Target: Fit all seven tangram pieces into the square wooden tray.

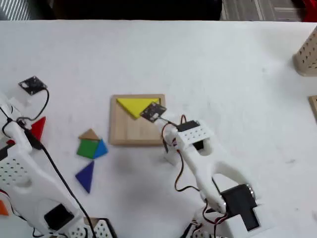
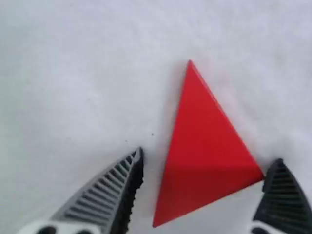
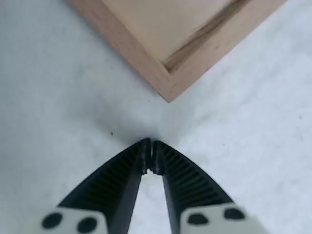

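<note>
The square wooden tray (image 1: 124,135) lies mid-table with a yellow triangle (image 1: 135,105) in its far part. Just off the tray's near right corner (image 3: 168,82), my right gripper (image 3: 150,147) hangs shut over bare table, holding nothing. At the far left lies a red triangle (image 2: 204,151), flat on the table between the fingers of my open left gripper (image 2: 208,163). It also shows beside the left arm in the high view, red triangle (image 1: 38,128). Left of the tray sit a brown triangle (image 1: 89,134), a green square (image 1: 87,148), a small blue triangle (image 1: 101,148) and a larger blue triangle (image 1: 86,175).
An orange piece (image 1: 2,207) peeks out at the left edge under the left arm. Two perforated wooden objects (image 1: 307,54) stand at the right edge. Cables trail from both arms. Bare white table stretches behind and to the right of the tray.
</note>
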{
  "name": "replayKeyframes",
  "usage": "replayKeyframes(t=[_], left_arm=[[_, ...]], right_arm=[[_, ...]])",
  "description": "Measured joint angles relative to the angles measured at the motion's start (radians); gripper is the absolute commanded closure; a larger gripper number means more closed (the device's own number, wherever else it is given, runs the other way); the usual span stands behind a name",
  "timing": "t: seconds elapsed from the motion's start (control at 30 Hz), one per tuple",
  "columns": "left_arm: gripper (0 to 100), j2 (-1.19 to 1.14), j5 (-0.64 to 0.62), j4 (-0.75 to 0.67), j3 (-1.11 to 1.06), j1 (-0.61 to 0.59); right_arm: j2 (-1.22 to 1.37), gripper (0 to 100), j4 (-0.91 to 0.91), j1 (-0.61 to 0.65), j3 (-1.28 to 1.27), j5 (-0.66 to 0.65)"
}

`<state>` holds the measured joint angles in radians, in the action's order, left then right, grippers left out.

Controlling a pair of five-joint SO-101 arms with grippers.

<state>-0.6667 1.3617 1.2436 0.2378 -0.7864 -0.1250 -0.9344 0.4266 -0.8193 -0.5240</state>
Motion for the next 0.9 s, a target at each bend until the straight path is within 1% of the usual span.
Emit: replayKeyframes(t=[0.07,0.1,0.43,0.6,0.73,0.9], left_arm=[[78,-0.015,0.006,0.006,0.012,0.0],[79,-0.018,0.009,0.008,0.014,0.0],[79,-0.044,0.023,0.025,0.017,0.003],[79,-0.044,0.023,0.072,0.037,0.003],[79,-0.051,0.023,0.172,0.094,0.002],[79,-0.054,0.023,0.379,0.164,-0.003]], right_arm=[[0.0,98.1,0.0,0.0,0.0,0.0],[0.0,98.1,0.0,0.0,0.0,0.0],[0.0,98.1,0.0,0.0,-0.002,0.0],[0.0,98.1,0.0,0.0,-0.002,0.0],[0.0,98.1,0.0,0.0,-0.002,0.0],[0.0,98.1,0.0,0.0,-0.002,0.0]])
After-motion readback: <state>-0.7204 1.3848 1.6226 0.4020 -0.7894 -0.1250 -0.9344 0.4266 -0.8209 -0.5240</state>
